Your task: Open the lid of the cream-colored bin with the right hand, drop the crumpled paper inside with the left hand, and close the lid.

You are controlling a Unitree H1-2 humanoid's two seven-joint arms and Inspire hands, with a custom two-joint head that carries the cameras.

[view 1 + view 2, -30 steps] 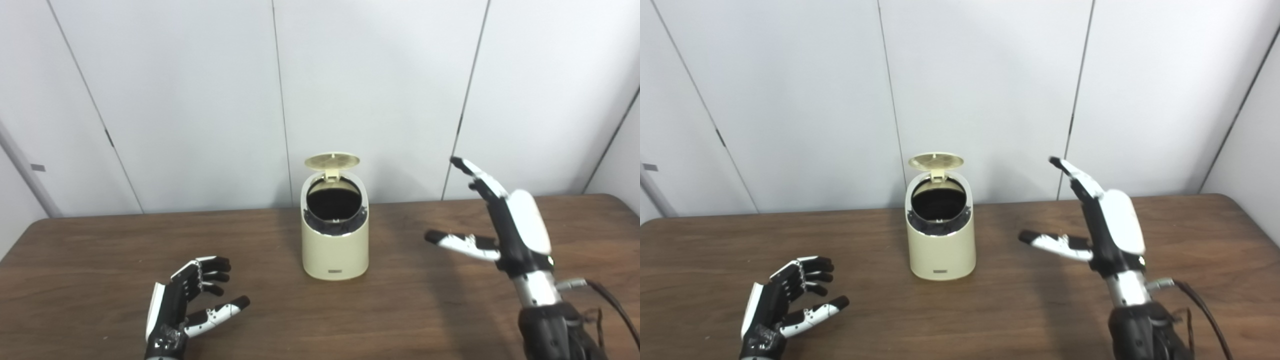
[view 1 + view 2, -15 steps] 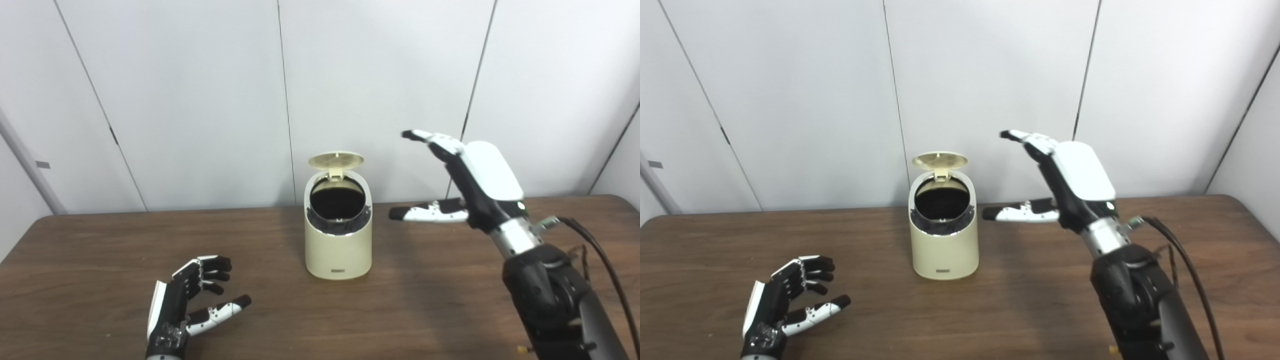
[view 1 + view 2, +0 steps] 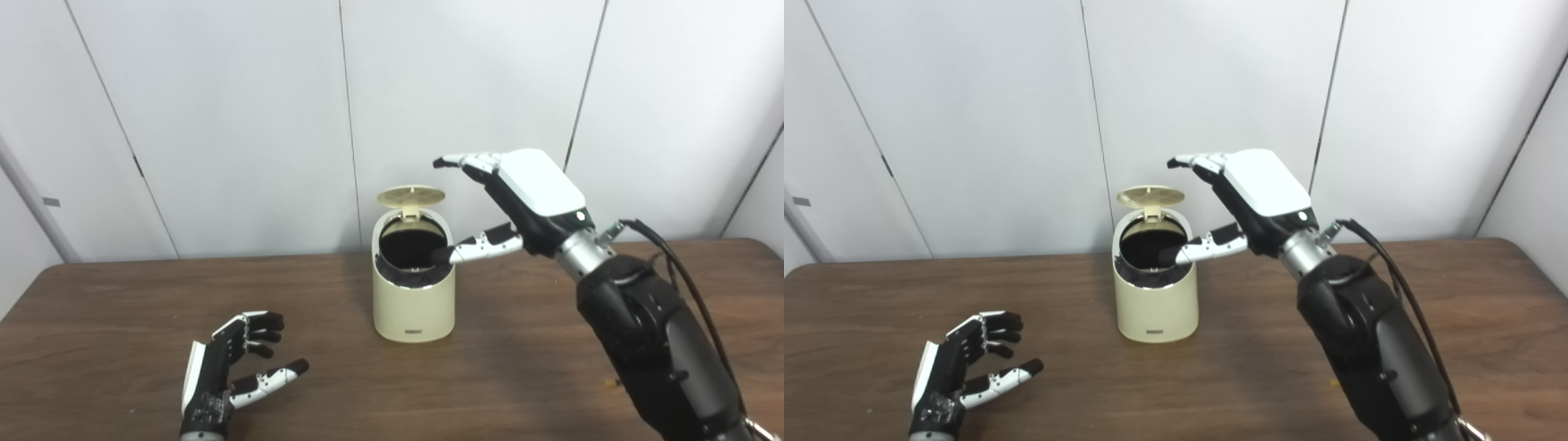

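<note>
the right hand (image 3: pixel 520 196) has moved a lot in the last second: from low over the table (image 3: pixel 122 294) on the right side it has risen and swung left, and now it is above and just right of the bin (image 3: pixel 413 294). its fingers are spread and it holds nothing. the fingertips (image 3: pixel 447 162) reach over the top right of the lid (image 3: pixel 410 196), and the thumb comes in front of the right rim of the bin's mouth; i cannot tell if the thumb touches the rim.

the bin has not moved. it stands in the middle of the table near the wall, with the lid up on its back hinge and the dark inside showing. the left hand (image 3: pixel 229 373) has stayed at the near left of the table, palm facing right, fingers loosely curled and apart, empty.

no crumpled paper can be seen on the table or in either hand. the inside of the bin is too dark to see it, so i judge that it is probably already dropped in. so the move of the right hand looks like the start of the last step, closing the lid. the fingers should come down on the lid from behind and above and push it forward. the bin looks light and may slide or tip if the push goes sideways.
</note>
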